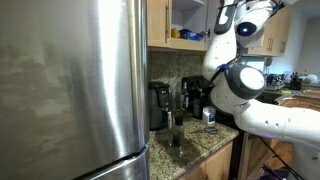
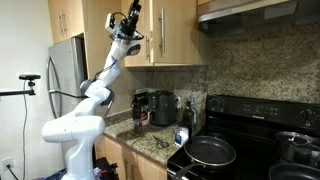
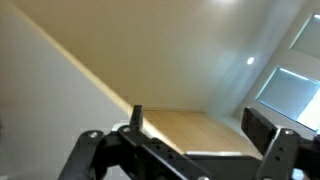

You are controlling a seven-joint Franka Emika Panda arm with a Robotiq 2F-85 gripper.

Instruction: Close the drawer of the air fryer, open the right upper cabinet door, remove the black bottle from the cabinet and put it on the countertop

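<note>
Wrist view: gripper [image 3: 185, 145] jaws spread wide, nothing held. Exterior view, lower centre: black bottle [image 1: 178, 121] stands on countertop [image 1: 200, 140] just beside air fryer [image 1: 159, 105], well below the gripper. Upper centre: cabinet [image 1: 190, 12] open, with blurred yellow-orange items [image 1: 186, 33] on its shelf.

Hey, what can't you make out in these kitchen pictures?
Inside the cabinet: cut off by the top edge and partly covered by the arm in an exterior view.
The drawer of the air fryer: too small and dark in an exterior view to tell whether shut.
The black bottle: too small to tell what it holds.
</note>
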